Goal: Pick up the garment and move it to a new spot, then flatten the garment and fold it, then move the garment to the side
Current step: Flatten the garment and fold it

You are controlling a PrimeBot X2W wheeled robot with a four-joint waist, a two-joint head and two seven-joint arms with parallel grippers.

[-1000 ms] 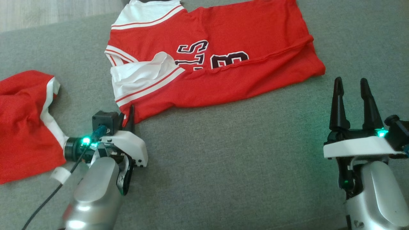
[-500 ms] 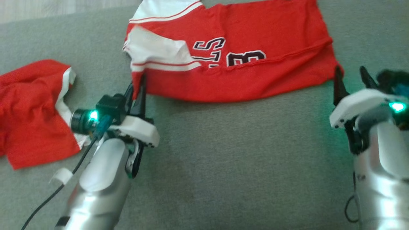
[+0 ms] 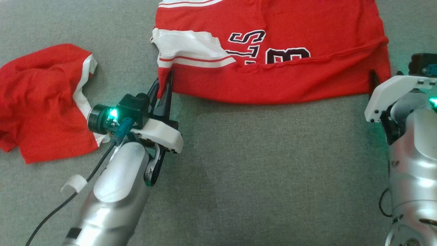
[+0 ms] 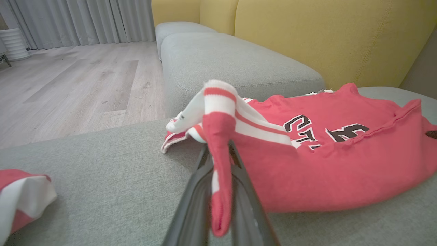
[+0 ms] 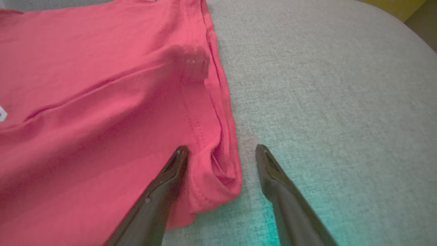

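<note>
Two grippers work the near edge of a red jersey (image 3: 290, 78), which lies spread, lettering up, on the grey sofa seat (image 3: 256, 171). A second red garment (image 3: 41, 99) lies crumpled well apart to its left.

(a) At the near left corner, the left gripper (image 3: 165, 82) has its fingers pressed together on the cloth. A strip of red fabric with a white edge is caught between them, and the corner is raised off the cushion, just below the white sleeve trim (image 3: 191, 51).

(b) At the near right corner, the right gripper (image 5: 222, 150) has its fingers spread wide, one over the cloth and one over bare cushion. The corner lies between them, not yet gripped.

Change over the last second: the right gripper, which stood upright and well clear of the jersey, has come up to that corner. The left gripper has kept its pinch. The near edge, which sagged toward it in a slanted flap, now runs almost straight from one gripper to the other. The head camera has also swung, so the drift of everything across its view is not movement of the clothes.

Reading: this looks like the start of the flatten-and-fold stage, with one corner held and the other lined up. The next move probably calls for the right fingers to shut on the hem. They could catch only the top layer, or nudge the corner aside.
</note>
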